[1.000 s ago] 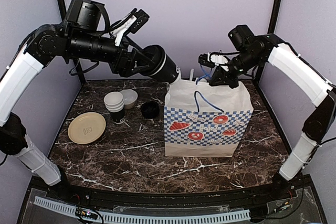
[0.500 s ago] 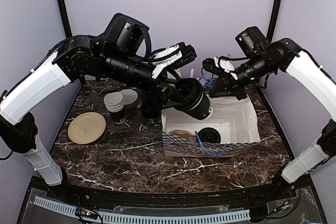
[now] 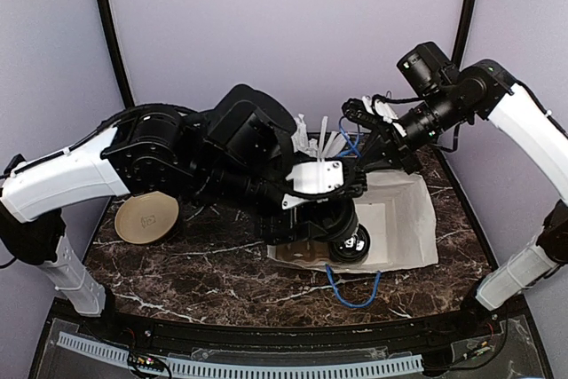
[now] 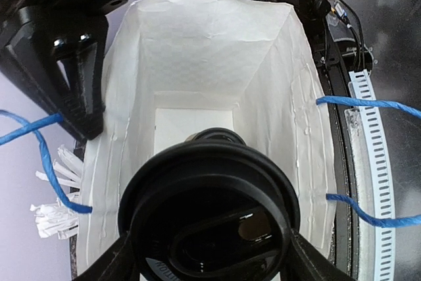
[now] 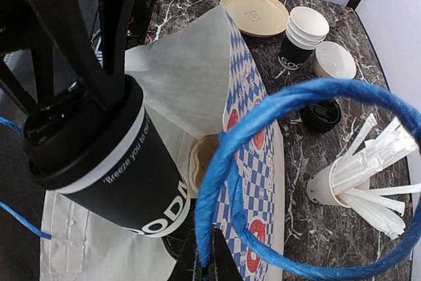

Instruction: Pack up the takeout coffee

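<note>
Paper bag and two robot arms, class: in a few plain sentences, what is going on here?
The robot is packing a coffee. Its left hand grips the lidded black cup near its top and holds it at the open mouth of the white paper bag, base pointing in. The right hand pinches one blue cord handle, holding that side of the bag up. The cup is not yet released.

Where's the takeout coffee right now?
In the top view it's just right of centre: the takeout coffee is clamped in the left gripper at the open mouth of the paper bag, whose blue handle the right gripper holds.
</note>
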Available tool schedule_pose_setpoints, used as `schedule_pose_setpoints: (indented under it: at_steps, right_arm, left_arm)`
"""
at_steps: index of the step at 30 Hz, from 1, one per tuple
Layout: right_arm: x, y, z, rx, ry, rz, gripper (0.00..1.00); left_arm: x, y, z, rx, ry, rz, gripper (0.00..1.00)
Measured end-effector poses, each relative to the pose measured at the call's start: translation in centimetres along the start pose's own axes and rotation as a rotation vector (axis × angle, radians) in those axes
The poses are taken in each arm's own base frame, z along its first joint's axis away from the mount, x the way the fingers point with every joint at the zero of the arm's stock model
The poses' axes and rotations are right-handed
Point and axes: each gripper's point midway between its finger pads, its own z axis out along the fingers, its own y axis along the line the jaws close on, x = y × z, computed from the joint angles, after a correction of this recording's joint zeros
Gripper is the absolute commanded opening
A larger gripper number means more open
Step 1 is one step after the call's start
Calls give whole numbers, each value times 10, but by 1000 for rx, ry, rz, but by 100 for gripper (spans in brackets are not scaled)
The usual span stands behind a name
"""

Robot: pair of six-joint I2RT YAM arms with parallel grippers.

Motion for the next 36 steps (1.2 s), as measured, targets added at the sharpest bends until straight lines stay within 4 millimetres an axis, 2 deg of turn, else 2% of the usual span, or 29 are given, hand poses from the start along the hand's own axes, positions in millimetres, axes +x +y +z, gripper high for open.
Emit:
schedule_pose_setpoints:
  at_steps: [6,15,30,36]
  right_arm:
    - [0,29,6,-46,9,-8,0]
    - [3,64,21,-104,56,-66,0]
    - [-5,75,20,-134,19,0,0]
    - [-10,74,20,-135,-4,21,0]
  left_arm:
    - [5,-24,15,-31,77,117,59]
    - [51,-49,43,-103,293,299,58]
    - [82,-45,57,-237,454,412,57]
    - [105,-44,69,-222,501,446,57]
